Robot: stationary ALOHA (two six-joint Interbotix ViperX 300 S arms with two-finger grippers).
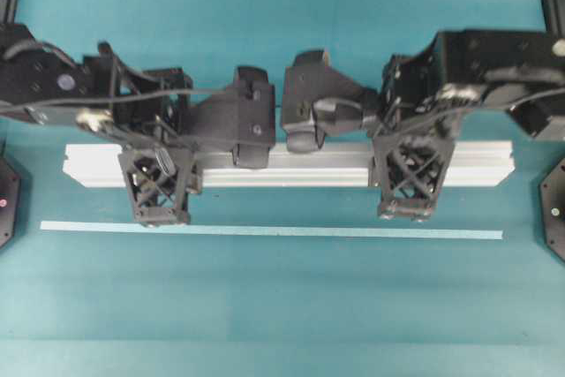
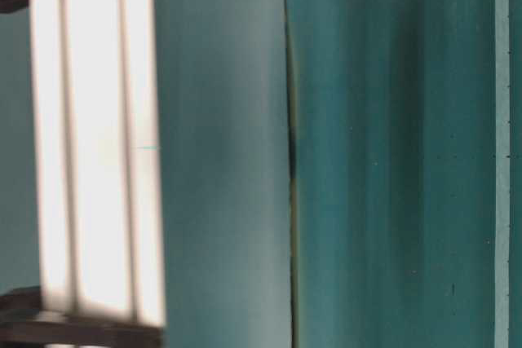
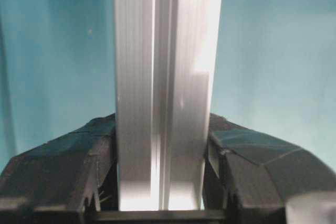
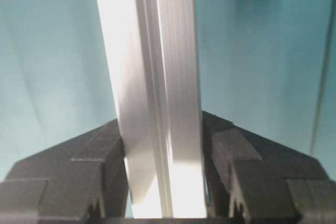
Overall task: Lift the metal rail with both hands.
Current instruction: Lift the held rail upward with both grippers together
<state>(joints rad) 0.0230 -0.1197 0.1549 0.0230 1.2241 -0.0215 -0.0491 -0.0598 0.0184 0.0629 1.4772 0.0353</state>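
Left hand [image 1: 157, 184] and right hand [image 1: 409, 181] both pinching the grooved aluminium rail [image 1: 291, 166] near its ends, above the teal counter [image 1: 282, 297].

Robotics lab bench: teal-covered table [image 1: 282, 306], two fixed black robot arms [image 1: 53, 86], marked by a pale tape strip [image 1: 265, 230].

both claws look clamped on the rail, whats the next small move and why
Probably raise both arms straight up together at the same pace. The left claw and right claw each have their fingers closed against the sides of the metal rail, as both wrist views show. They hold it near opposite ends, so an even lift should keep it level, away from the tape strip.
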